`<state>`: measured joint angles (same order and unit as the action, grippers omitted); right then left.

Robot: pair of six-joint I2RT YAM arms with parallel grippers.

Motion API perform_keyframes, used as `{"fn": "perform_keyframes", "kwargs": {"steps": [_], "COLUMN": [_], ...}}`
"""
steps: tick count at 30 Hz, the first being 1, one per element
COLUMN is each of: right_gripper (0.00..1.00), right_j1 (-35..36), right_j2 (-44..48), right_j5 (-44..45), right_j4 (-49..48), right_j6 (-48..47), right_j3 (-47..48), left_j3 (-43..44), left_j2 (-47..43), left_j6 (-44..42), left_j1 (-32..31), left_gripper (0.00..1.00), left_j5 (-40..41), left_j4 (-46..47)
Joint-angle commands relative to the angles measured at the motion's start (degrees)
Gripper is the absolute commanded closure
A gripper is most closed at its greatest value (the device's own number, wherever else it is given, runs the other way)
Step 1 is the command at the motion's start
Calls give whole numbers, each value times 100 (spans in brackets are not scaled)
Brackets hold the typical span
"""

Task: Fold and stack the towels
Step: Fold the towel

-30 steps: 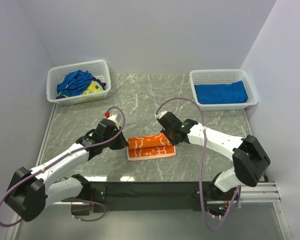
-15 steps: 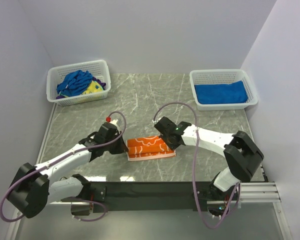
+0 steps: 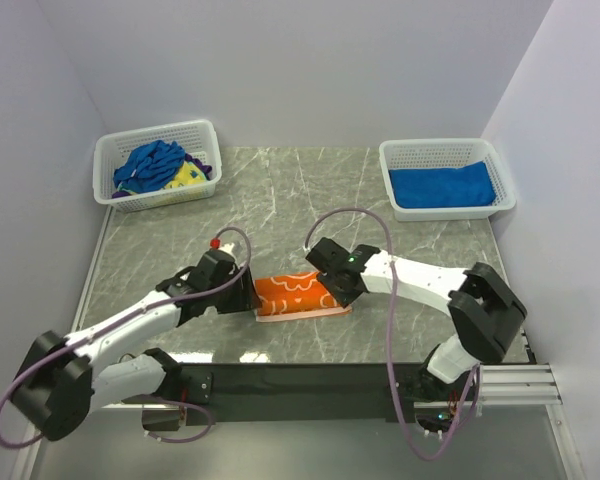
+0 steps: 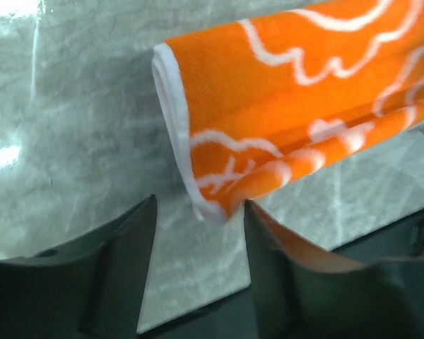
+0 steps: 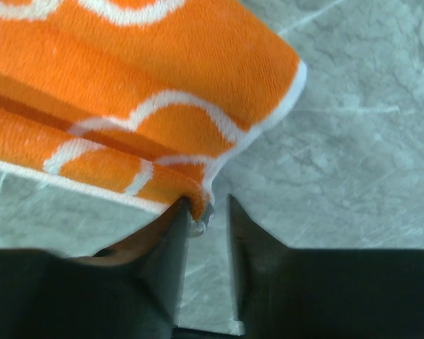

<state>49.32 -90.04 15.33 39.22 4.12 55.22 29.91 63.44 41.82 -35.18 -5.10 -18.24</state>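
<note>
As each gapes, L end effector (image 4: 199, 205), R end effector (image 5: 207, 205) touch orange towel (image 3: 295, 293).

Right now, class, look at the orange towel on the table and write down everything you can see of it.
The orange towel looks like soft terry cloth, orange with white flower outlines and a white hem. It is folded into a long band, with its layers showing along one long edge, and lies flat on the grey marbled table between the two arms. The left gripper stands open at its left end and the right gripper stands open at its right end. A corner lies at each gripper's fingertips, but neither clamps it.
</note>
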Motion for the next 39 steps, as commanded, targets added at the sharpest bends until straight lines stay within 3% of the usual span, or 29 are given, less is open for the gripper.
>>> {"fn": "perform_keyframes", "kwargs": {"steps": [1, 5, 9, 11, 19, 22, 25, 33, 39], "right_gripper": [55, 52, 54, 56, 66, 67, 69, 71, 70], "right_j1": [156, 175, 166, 131, -159, -615, -1142, -1794, -1794], "right_j2": [705, 1391, 1884, 2025, 2324, 2315, 2359, 2551, 3378], "right_j5": [-30, -276, -452, -496, -926, -1356, -1866, -2465, -2333], "right_j4": [445, 508, 52, -414, -2425, -2944, -3174, -3307, -3332], "right_j6": [168, 405, 1088, 1388, 2733, 3068, 3384, 3517, 3333], "right_j3": [366, 419, 297, 34, -1302, -2074, -2489, -3184, -2719], "left_j3": [383, 568, 726, 832, 859, 623, 324, 23, 216], "left_j2": [-639, -1359, -1458, -1239, -26, 335, 607, 1109, 890], "left_j6": [142, 370, 633, 713, 827, 906, 1021, 1083, 951], "left_j1": [-85, -191, -235, -314, -727, -736, -727, -578, -578], "left_gripper": [41, 30, 30, 33, 65, 85, 92, 95, 91], "left_j5": [185, 334, 309, 159, 176, 325, 326, 334, 493], "left_j4": [-425, -865, -857, -717, 161, 320, 435, 462, 216]}}
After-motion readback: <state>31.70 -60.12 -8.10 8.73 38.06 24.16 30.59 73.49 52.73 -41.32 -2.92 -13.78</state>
